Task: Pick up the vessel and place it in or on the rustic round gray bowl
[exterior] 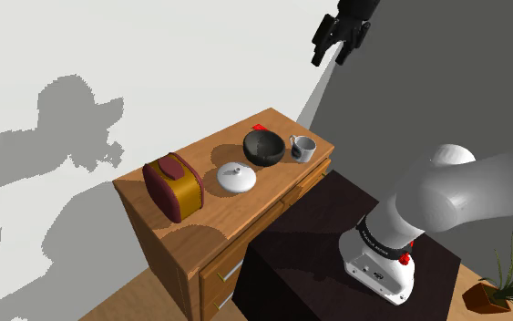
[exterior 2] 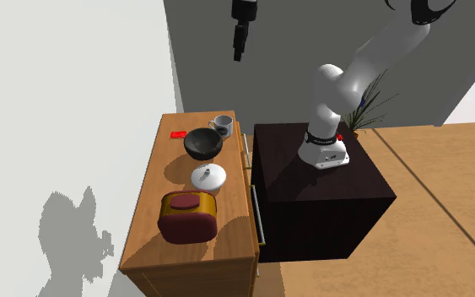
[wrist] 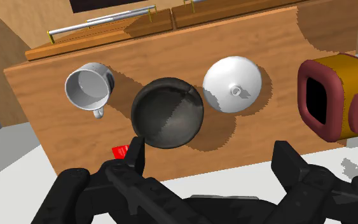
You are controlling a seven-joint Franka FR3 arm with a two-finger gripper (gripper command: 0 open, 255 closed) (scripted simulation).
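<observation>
As the claw hangs high, the white vessel sits well below.

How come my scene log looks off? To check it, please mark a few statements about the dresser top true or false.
1. The black gripper hangs high above the wooden dresser, open and holding nothing. True.
2. The dark round bowl already holds the white domed vessel. False: the white domed vessel sits on the dresser beside the bowl, and the bowl is empty.
3. The grey mug stands upright next to the bowl, on the side away from the vessel. True.
4. The maroon and mustard bag lies between the bowl and the mug. False: it lies at the other end of the row, beyond the vessel.
</observation>
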